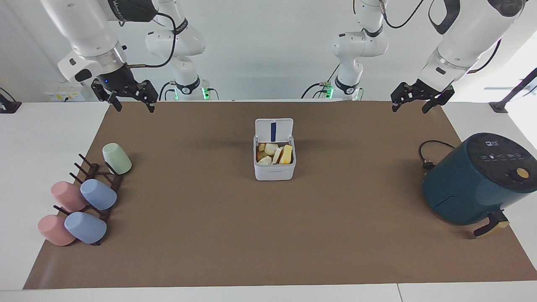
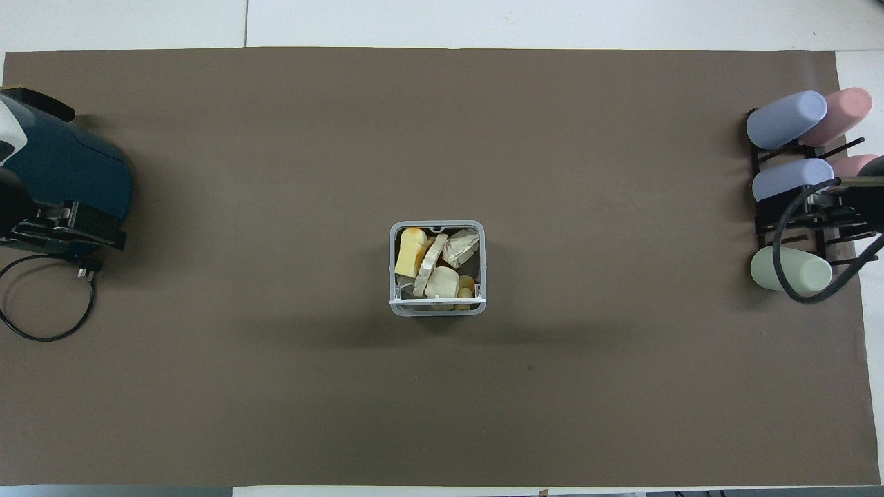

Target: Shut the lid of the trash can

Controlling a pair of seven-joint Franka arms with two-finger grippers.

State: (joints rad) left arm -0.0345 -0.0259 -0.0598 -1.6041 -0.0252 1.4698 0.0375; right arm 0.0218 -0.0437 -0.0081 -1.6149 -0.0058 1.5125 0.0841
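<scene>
Two arms, glossy white rounded shells, segmented with dark grey-black joint bands. Right arm [image 1: 90, 35]: broad black band near top with pale lettering, ribbed silver wrist ring below the white forearm, white block with a dark oval on its side, small blue light on the black wrist housing. Black cable loops from upper arm to wrist. Right gripper [image 1: 133, 105]: black, angular, two thin dark fingers. Left arm [image 1: 465, 37]: same white shell, black curved strap, silver ring, black cable along forearm. Left gripper [image 1: 415, 102]: black, two fingers. Bases white with black collars, green lights glowing, black cables trailing from them
</scene>
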